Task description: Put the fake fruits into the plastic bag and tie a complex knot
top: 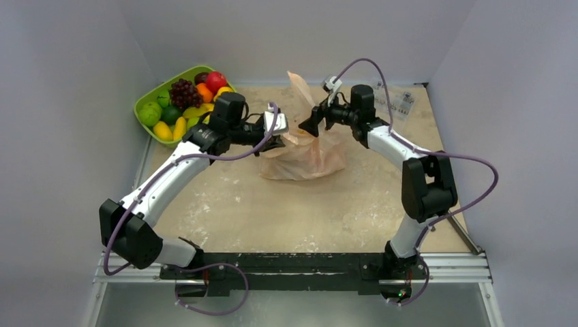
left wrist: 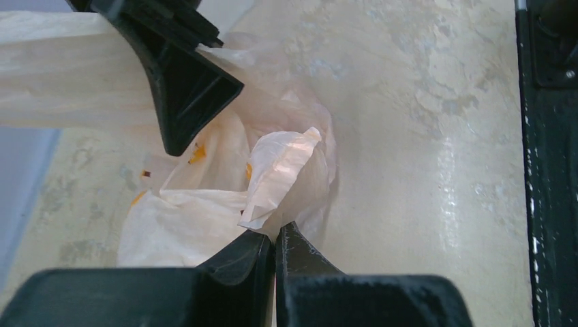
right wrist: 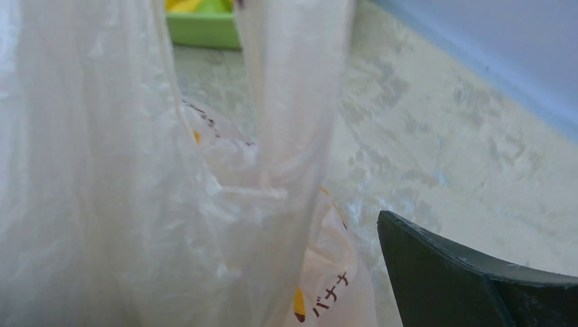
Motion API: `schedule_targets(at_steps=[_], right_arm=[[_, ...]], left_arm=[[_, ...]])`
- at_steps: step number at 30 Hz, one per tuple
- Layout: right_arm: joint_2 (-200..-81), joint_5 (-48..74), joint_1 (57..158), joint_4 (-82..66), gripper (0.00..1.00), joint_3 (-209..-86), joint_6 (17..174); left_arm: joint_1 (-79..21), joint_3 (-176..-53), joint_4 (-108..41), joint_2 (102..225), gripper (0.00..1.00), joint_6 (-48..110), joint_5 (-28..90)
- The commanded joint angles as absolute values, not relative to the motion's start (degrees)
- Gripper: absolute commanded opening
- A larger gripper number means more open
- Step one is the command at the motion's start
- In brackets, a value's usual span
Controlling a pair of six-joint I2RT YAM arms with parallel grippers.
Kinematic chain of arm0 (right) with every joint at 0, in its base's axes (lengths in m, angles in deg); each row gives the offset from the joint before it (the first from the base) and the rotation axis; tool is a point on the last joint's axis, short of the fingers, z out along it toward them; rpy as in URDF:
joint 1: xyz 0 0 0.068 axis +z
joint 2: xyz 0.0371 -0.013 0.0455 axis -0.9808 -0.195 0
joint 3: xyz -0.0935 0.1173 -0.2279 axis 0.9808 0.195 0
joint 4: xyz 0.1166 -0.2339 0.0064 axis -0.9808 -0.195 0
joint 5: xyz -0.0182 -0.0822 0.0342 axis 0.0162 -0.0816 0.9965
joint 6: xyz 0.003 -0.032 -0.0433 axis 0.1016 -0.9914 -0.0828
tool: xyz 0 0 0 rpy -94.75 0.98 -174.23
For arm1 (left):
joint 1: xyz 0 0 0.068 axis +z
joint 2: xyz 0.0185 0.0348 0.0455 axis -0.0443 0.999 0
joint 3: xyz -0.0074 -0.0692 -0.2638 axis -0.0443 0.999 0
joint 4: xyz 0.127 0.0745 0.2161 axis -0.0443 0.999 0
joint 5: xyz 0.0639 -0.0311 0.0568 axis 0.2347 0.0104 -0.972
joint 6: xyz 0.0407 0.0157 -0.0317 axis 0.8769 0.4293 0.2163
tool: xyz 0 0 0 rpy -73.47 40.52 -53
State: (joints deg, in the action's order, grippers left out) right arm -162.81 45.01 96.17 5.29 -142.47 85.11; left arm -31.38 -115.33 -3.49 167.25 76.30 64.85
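The bag [top: 303,157] sat mid-table between my grippers. My left gripper [left wrist: 276,235] was clamped on a flap [left wrist: 279,177] at the bag's mouth, arm stretched forward. My right gripper [top: 315,122] was spread wide and gripped nothing, forearm angled in from the right. One handle [top: 298,85] stood up, long axis near vertical. The fruit [top: 184,102] lay in the green tray [top: 146,102], far left.

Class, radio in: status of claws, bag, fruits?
Left claw shut on plastic bag. Right claw open beside it. Fake fruits in tray. Nothing blocking.
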Motion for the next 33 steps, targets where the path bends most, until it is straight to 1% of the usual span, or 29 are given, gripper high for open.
schedule_targets(at_steps=[1,6,11,16,18,22,25,27,28,29,30,31,33], right_arm=[[-155.28,54.17,95.31,4.58,0.99,-148.28,86.44],[-150.94,55.4,93.87,2.3,0.99,-147.56,83.01],[-151.06,61.98,92.99,-3.2,0.99,-150.59,81.51],[-145.17,67.31,94.01,-2.59,0.99,-147.92,82.11],[-143.02,66.61,96.28,0.17,0.99,-144.15,81.42],[-141.57,60.73,102.42,13.56,0.99,-135.88,82.37],[-143.95,55.95,106.61,19.34,0.99,-135.2,82.37],[-146.67,53.13,108.18,22.68,0.96,-136.04,83.59],[-148.22,52.07,108.54,24.0,0.92,-136.76,84.82],[-149.64,51.6,108.67,25.0,0.86,-137.5,85.63],[-151.06,51.48,108.72,25.79,0.76,-138.21,86.35],[-152.29,51.41,108.73,25.76,0.61,-138.9,86.9],[-153.53,53.27,108.71,25.59,0.26,-139.45,86.77]], left_arm=[[-30.65,-121.69,-7.81,168.14,0.0,67.49,64.89],[-30.33,-126.77,-5.02,170.43,0.0,62.52,62.92],[-29.97,-128.39,-3.81,171.16,0.0,59.16,62.17],[-29.43,-129.18,-6.27,170.31,0.0,54.56,64.65],[-29.39,-130.45,-6.62,170.75,0.0,52.49,64.95],[-29.41,-132.52,-6.85,172.01,0.0,48.93,66.51],[-29.43,-133.01,-6.91,172.39,0.0,48.0,68.16],[-29.43,-133.36,-6.7,172.54,0.0,48.04,68.68],[-29.43,-133.55,-6.44,172.54,0.0,48.11,68.9],[-29.43,-133.74,-6.11,172.58,0.0,48.28,69.08],[-29.43,-133.77,-6.05,172.52,0.0,48.26,69.1],[-29.43,-133.77,-6.27,172.43,0.0,47.65,69.1],[-29.43,-133.88,-6.65,171.82,0.0,46.52,68.95]])
